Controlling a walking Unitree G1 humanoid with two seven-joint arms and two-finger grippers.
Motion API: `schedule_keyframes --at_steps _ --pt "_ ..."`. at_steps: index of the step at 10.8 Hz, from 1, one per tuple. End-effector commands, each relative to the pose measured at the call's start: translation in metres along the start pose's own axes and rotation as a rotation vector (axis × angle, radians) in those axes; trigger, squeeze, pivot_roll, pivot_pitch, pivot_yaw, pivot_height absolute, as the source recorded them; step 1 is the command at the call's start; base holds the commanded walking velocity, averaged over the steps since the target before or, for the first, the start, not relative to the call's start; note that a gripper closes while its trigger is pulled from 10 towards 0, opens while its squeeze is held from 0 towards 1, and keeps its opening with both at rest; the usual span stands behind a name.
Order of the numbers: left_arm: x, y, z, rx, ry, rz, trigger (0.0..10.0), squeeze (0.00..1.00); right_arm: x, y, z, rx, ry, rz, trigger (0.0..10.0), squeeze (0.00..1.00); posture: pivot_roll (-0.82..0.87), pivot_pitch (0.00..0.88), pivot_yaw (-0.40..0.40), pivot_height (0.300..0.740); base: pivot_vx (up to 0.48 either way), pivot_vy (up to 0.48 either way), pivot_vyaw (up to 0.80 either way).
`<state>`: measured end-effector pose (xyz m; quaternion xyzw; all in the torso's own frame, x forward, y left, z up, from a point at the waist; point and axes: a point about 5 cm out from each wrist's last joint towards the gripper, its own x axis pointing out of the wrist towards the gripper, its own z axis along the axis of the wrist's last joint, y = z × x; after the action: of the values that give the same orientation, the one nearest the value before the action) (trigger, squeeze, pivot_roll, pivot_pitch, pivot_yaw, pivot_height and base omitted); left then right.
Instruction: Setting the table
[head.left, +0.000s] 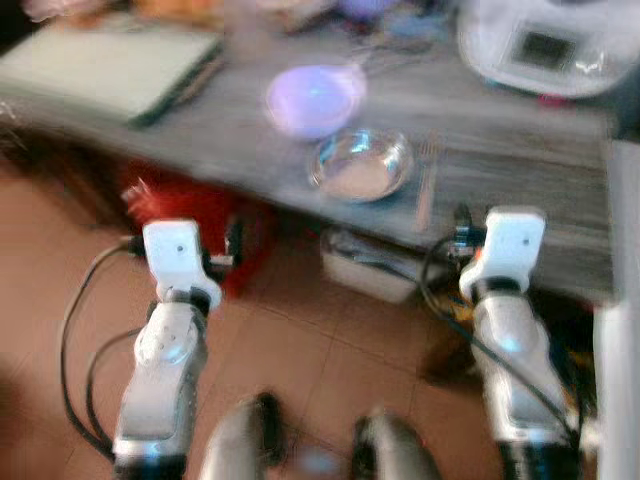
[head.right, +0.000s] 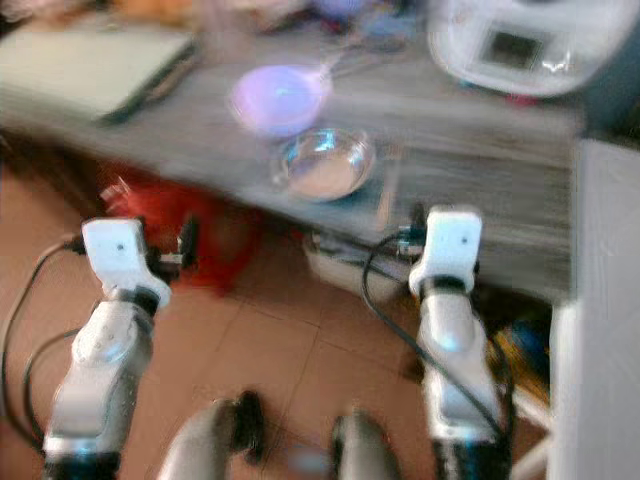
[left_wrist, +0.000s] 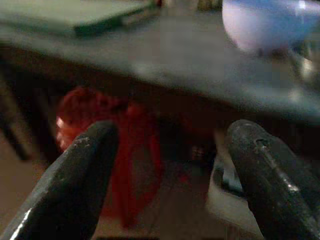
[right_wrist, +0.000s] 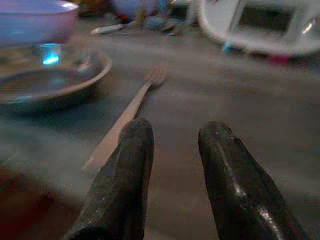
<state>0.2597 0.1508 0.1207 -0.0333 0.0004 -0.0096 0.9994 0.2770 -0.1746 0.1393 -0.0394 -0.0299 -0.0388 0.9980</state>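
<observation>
A grey wooden table (head.left: 520, 170) stands before me, blurred in the eye views. On it are a purple bowl (head.left: 313, 98), a shiny metal bowl (head.left: 360, 165) just in front of it, and a fork (right_wrist: 135, 107) lying beside the metal bowl (right_wrist: 45, 82). My right gripper (right_wrist: 175, 130) is open and empty, low over the table's near edge, a short way from the fork's handle. Below the table edge, my left gripper (left_wrist: 170, 135) is wide open and holds nothing, with the purple bowl (left_wrist: 270, 22) up ahead of it.
A white appliance (head.left: 545, 40) sits at the table's far right, and a green mat (head.left: 110, 65) at its far left. Under the table are a red object (head.left: 165, 200) and a white box (head.left: 370, 265). A white surface (head.left: 622, 300) rises at my right.
</observation>
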Motion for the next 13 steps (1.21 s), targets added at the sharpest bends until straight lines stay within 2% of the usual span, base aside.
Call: schedule_keyframes --at_steps 1,2,3,4,5,6,9,13 --pt "0.002 -0.001 0.006 0.010 -0.021 -0.010 10.0 0.00 -0.002 -0.003 0.002 0.029 0.007 -0.003 10.0 0.00 -0.04 0.152 0.016 0.740 -0.285 0.000 0.00" --pt "0.000 0.000 0.003 0.009 -0.007 -0.008 10.0 0.00 0.000 0.002 0.010 0.035 -0.025 0.019 10.0 0.00 -0.05 0.152 0.021 0.740 -0.289 0.000 0.00" --pt "-0.003 -0.003 0.000 0.009 0.008 -0.024 10.0 0.00 -0.001 0.004 0.008 0.061 -0.024 0.041 10.0 0.29 -0.04 0.153 0.023 0.740 -0.289 0.000 0.00" --pt "-0.004 -0.003 -0.001 0.009 0.009 -0.025 10.0 0.00 -0.001 0.004 0.007 0.059 -0.023 0.043 10.0 1.00 -0.04 0.155 0.023 0.740 -0.281 0.000 0.00" --pt "-0.003 -0.003 -0.001 0.009 0.009 -0.024 10.0 0.00 -0.002 0.005 0.008 0.060 -0.022 0.037 10.0 1.00 -0.04 0.156 0.027 0.740 -0.281 0.000 0.00" --pt "-0.002 -0.002 0.001 0.012 0.005 -0.026 10.0 0.00 0.000 0.008 0.008 0.060 -0.025 0.026 10.0 0.00 -0.03 0.153 0.033 0.740 -0.270 0.000 0.00" --pt "-0.001 -0.004 0.004 0.015 -0.005 -0.042 10.0 0.00 0.002 0.012 0.008 0.090 -0.028 0.042 10.0 0.00 -0.03 0.154 0.036 0.740 -0.169 0.000 0.00" --pt "-0.001 -0.013 0.010 -0.038 -0.052 -0.118 10.0 0.00 0.001 0.012 0.005 0.093 -0.012 0.052 10.0 0.00 -0.03 0.153 0.022 0.740 0.000 0.000 -0.70"
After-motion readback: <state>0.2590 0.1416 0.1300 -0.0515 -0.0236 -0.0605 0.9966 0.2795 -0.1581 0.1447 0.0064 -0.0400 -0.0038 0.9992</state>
